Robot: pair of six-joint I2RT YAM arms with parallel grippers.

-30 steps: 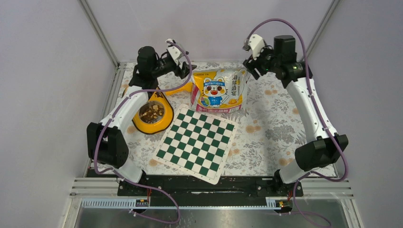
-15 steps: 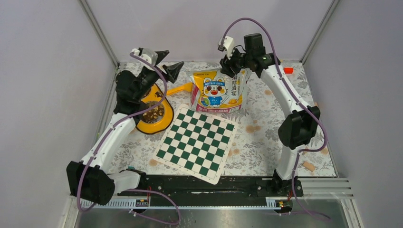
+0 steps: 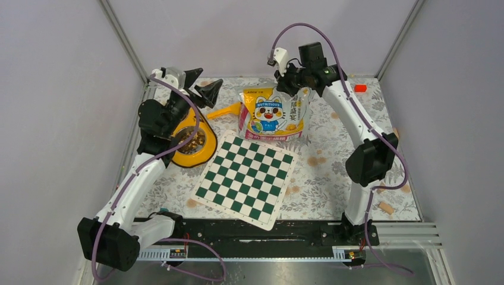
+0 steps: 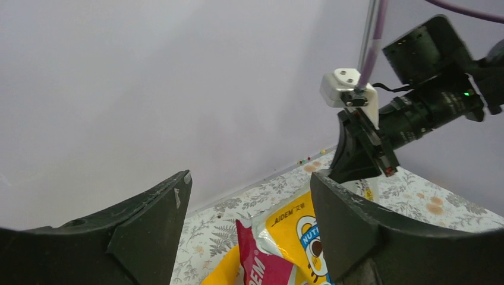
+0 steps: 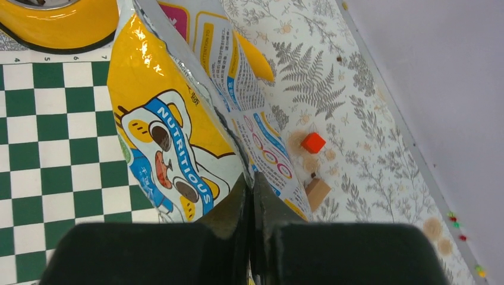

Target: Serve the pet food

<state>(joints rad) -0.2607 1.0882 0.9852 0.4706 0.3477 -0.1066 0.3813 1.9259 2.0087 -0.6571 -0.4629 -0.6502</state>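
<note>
Now, the far half of the table (image 3: pixel 333 148). The right gripper (image 3: pixel 285 82) sits on the top edge of the bag (image 3: pixel 272 113), right of its middle. Its jaws are pressed together on the foil, and the wrist view shows no gap between them. I read this as a hold to keep the bag standing and its mouth steady, or to start pulling it open; I cannot tell which. The bag stands with its printed face toward the arms, its foot just past the far edge of the board (image 3: pixel 246 177).

The left gripper (image 3: pixel 203 84) hangs above the table off the bag's left side, jaws wide, nothing between them. Its wrist view looks over the bag top toward the right gripper. This gripper has drawn up and away from the bag.

The kibble (image 3: pixel 192 142) lies heaped in the bowl (image 3: pixel 199 159), left of the board and partly hidden under the left arm. So some food is in the dish; whether the bag holds more is not visible.

The scoop (image 3: pixel 227 111) lies on the table between bowl and bag, held by neither gripper. It is likely parked there within reach of both.

Strays: a red cube (image 5: pixel 312 142) and a block (image 5: pixel 317 191) lie on the table behind the bag, the block close to it. Neither belongs to the job.
</note>
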